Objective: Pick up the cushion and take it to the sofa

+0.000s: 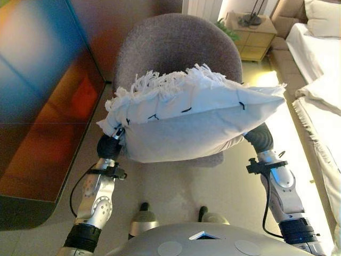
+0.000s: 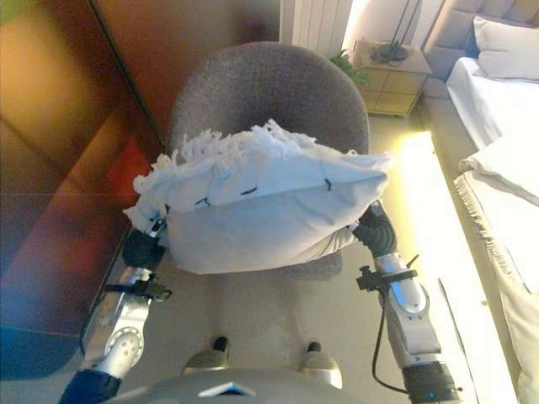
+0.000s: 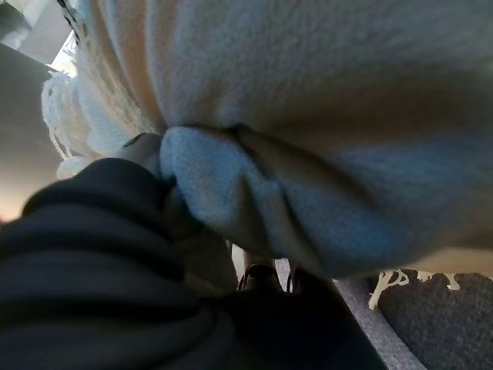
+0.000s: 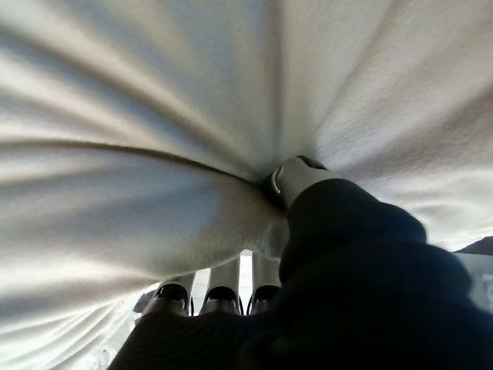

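Note:
A white cushion (image 1: 192, 122) with a fringed edge is held up between both hands, just above the seat of a grey round-backed armchair (image 1: 176, 45). My left hand (image 1: 110, 145) grips its left end. In the left wrist view the cloth (image 3: 308, 154) bunches against the hand's dark cover (image 3: 115, 254). My right hand (image 1: 259, 137) is under the cushion's right end. In the right wrist view its thumb (image 4: 296, 177) presses into the creased cloth (image 4: 154, 116), with the fingers (image 4: 223, 289) curled below. Most of both hands is hidden by the cushion.
A dark glossy wall panel (image 1: 42, 96) runs along the left. A white-covered bed or sofa (image 1: 319, 58) lies along the right, with a wooden nightstand (image 1: 256, 34) and a small plant (image 1: 229, 29) behind the chair. Pale floor (image 1: 176, 186) lies in front of the chair.

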